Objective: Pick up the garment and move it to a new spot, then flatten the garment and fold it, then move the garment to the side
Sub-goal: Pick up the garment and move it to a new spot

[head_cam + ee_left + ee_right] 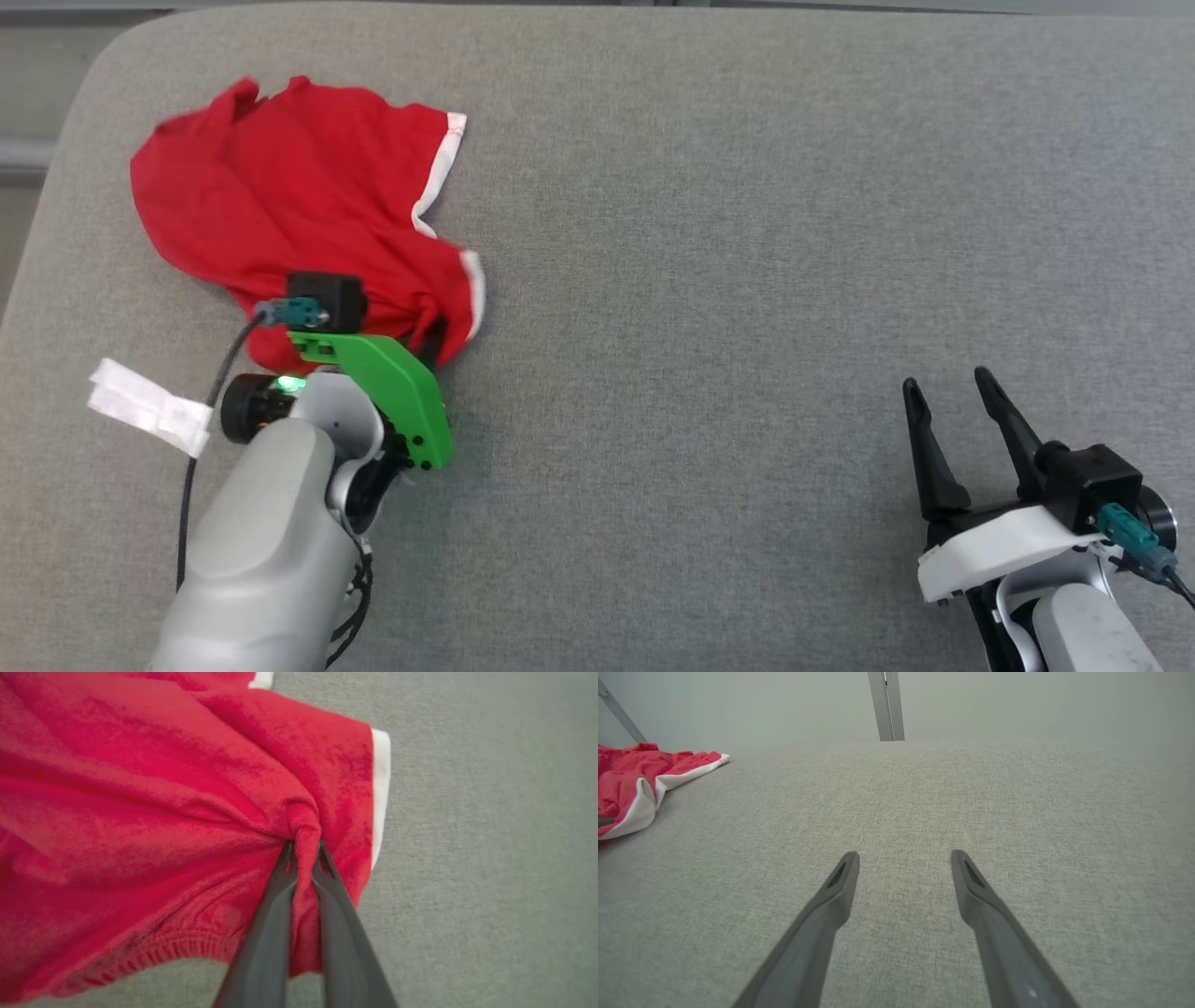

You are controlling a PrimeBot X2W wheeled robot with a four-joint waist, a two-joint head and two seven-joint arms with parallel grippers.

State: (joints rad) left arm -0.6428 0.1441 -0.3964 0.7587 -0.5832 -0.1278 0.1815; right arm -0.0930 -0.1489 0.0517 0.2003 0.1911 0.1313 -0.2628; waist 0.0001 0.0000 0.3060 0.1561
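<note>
The garment [289, 205] is a crumpled red piece with white trim, lying at the far left of the grey padded surface [747, 280]. My left gripper [304, 847] is shut on a pinched fold of the garment [163, 812] near its elastic hem. In the head view the green-mounted left wrist [392, 383] covers that grip at the cloth's near edge. My right gripper [948, 387] stands open over bare surface at the lower right, far from the cloth. In the right wrist view its fingers [840, 882] spread wide, with the garment [635, 784] at the far left.
A white paper tag [149, 406] is fixed to the cable left of my left arm. The surface's rounded left edge [56, 187] runs close to the garment. A pale upright post [886, 704] stands beyond the far edge.
</note>
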